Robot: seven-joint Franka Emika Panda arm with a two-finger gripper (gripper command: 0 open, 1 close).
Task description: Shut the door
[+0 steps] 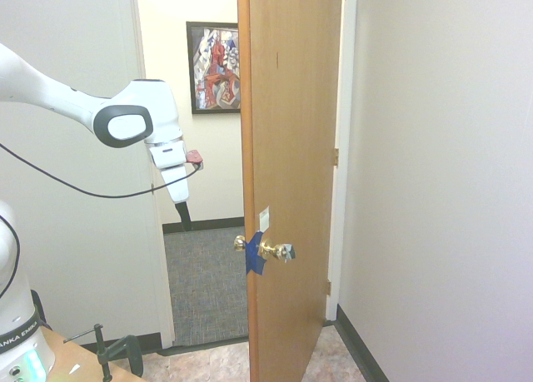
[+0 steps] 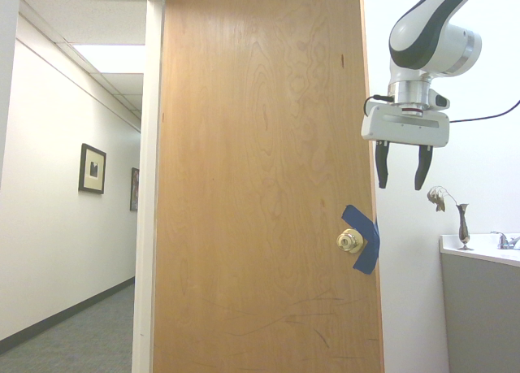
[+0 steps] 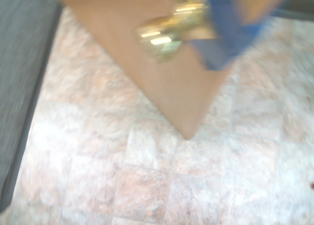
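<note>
Gripper (image 2: 402, 168) hanging in free air, pointed down, two dark tapered fingers (image 2: 382, 166) spread well apart, nothing between them. White jointed arm above it, smooth glossy shells.

Door (image 2: 260, 178) just beside the gripper, free edge nearest, not touching. Tall flat slab, orange-brown wood veneer with wavy grain, a few faint scratches low on the face. Standing ajar, swung partway out from its white frame; hinge side away from the gripper.

Below the gripper and a little toward the door: round brass knob (image 2: 350, 242), polished, bright glints. Blue tape patch (image 2: 363, 236) wrapped round the edge at knob height, creased, crossed strips. Small white sticker (image 1: 264, 216) on the edge just above the tape, seen in the first exterior view.

Wrist view blurred: knob and tape close by, lower corner of the door over mottled pinkish stone-look floor tiles (image 3: 162, 186) in rectangular slabs. Dark grey flecked carpet (image 1: 204, 274) beyond the doorway. Framed picture (image 1: 215, 67), black frame, red and blue shapes, on the corridor wall well beyond the gripper.
</note>
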